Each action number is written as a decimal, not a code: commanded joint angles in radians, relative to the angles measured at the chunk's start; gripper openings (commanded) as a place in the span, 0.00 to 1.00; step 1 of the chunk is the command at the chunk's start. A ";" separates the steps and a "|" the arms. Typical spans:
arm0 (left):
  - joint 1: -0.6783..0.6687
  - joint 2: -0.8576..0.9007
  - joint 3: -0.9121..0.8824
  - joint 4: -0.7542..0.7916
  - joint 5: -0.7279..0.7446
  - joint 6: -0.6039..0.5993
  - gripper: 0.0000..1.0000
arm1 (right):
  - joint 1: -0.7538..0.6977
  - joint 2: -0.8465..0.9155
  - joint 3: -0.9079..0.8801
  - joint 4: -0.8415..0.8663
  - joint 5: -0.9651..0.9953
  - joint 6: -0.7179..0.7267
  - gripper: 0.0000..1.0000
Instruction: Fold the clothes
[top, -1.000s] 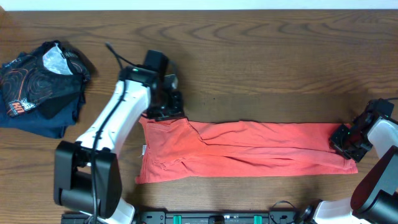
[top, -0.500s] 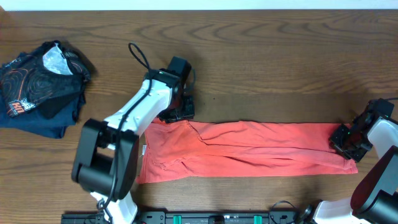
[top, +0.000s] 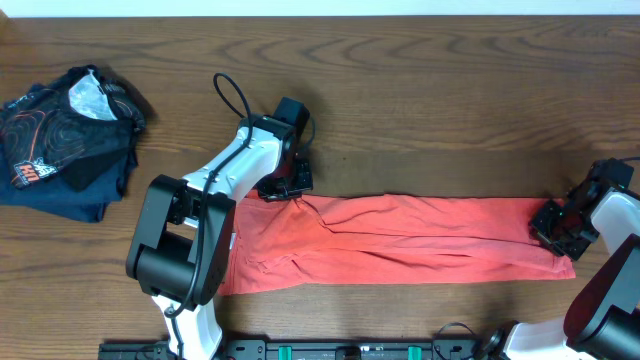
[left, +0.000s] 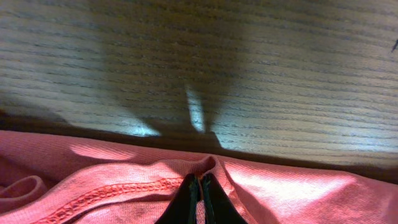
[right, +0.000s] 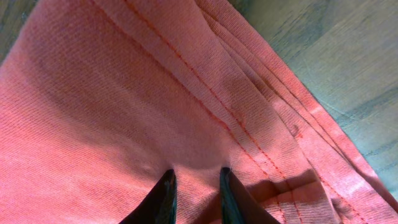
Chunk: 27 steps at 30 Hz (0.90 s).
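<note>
Our left fingers (left: 185, 200) pinch the far edge of the T-shirt (top: 420, 240), and our right fingers (right: 163, 198) rest part open on its right end.

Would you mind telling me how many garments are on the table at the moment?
2. The coral T-shirt lies stretched along the near middle; a dark swirl-printed garment sits bunched at the far-left corner. That pile might hide more.

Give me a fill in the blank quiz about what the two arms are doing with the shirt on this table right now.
1. The left gripper is ___ on the T-shirt's far edge.
2. The right gripper rests part open on the T-shirt's ___ end.
3. The dark garment lies on the table's ___ side, not touching the T-shirt.
Missing words: shut; right; left.
</note>
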 joint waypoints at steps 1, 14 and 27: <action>-0.001 -0.016 -0.004 0.000 0.052 0.021 0.06 | 0.009 0.037 -0.038 0.014 -0.002 0.005 0.23; -0.046 -0.234 -0.003 -0.097 0.304 0.151 0.06 | 0.009 0.037 -0.038 0.014 -0.001 0.005 0.23; -0.286 -0.228 -0.103 -0.078 0.196 0.117 0.06 | 0.009 0.037 -0.038 0.010 -0.002 0.005 0.23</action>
